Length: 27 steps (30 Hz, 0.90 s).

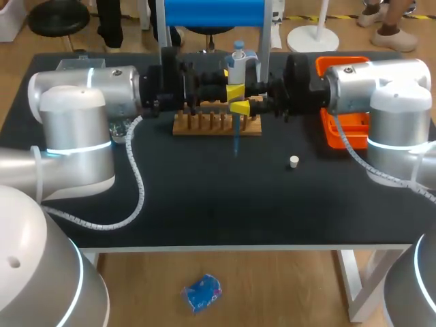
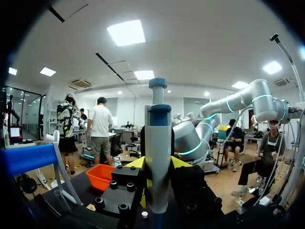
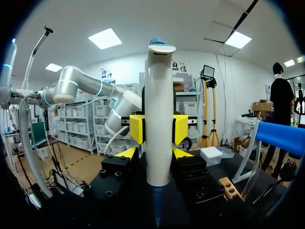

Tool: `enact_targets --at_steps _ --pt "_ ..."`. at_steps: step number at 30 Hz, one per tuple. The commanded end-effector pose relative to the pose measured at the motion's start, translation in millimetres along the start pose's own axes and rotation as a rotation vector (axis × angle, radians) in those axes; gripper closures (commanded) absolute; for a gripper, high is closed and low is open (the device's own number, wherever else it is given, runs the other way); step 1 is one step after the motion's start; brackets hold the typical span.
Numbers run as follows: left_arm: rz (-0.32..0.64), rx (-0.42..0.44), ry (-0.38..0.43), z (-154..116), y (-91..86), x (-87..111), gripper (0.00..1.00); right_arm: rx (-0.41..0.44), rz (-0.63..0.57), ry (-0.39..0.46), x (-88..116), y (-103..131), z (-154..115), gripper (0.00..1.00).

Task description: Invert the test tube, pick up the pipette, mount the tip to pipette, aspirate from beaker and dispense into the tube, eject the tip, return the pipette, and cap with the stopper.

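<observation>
White pipette (image 3: pixel 158 105), gripped in right end effector (image 3: pixel 157 153)

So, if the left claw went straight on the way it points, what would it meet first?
The pipette, held upright in the left claw. Right behind it the right claw faces back, so that would likely come next.

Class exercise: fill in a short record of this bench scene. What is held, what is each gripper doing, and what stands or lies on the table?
held item: pipette, upright
blue tip: fitted, pointing down
left gripper: shut on the pipette
right gripper: shut on the pipette
stopper: white, loose on the table, apart from both grippers
wooden rack: mid table, close to the tip
orange tray: beside the right arm
</observation>
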<state>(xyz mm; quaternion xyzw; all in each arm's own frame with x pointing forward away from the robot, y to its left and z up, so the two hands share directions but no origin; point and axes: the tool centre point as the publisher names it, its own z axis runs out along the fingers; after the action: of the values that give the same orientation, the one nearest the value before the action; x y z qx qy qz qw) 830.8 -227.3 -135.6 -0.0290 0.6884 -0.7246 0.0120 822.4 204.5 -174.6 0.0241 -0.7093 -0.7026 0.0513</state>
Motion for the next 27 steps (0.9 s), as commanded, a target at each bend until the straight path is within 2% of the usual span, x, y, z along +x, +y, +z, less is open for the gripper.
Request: enact_targets --at_steps 1,4,7,17,19,22,23,27 --pt "-0.004 -0.002 0.003 1.5 0.3 -1.3 1.0 0.002 -0.002 -0.002 -0.1 0.0 0.4 0.61" --pt "-0.007 -0.003 0.004 1.6 0.5 -1.3 1.0 0.005 -0.004 -0.003 -0.3 0.0 0.3 0.67" --pt "-0.012 -0.007 0.007 1.6 0.6 -1.2 1.0 0.008 -0.005 -0.005 -1.3 -0.6 -0.5 0.63" --pt "-0.026 -0.022 0.013 3.2 4.0 -0.8 1.0 0.011 -0.011 -0.009 -2.8 0.1 -0.7 0.65" --pt "-0.026 -0.018 0.013 3.2 4.2 -0.7 1.0 0.01 -0.01 -0.01 -3.1 0.2 -0.8 0.7" --pt "-0.026 -0.017 0.011 3.2 4.5 -0.7 1.0 0.011 -0.009 -0.012 -3.2 -0.5 -1.1 0.88" --pt "-0.025 -0.017 0.011 3.1 4.5 -0.6 1.0 0.011 -0.008 -0.013 -3.2 -0.9 -1.4 1.0" --pt "-0.022 -0.013 0.007 2.4 4.2 -0.7 1.0 0.013 -0.004 -0.013 -2.7 -2.5 -1.6 1.0"
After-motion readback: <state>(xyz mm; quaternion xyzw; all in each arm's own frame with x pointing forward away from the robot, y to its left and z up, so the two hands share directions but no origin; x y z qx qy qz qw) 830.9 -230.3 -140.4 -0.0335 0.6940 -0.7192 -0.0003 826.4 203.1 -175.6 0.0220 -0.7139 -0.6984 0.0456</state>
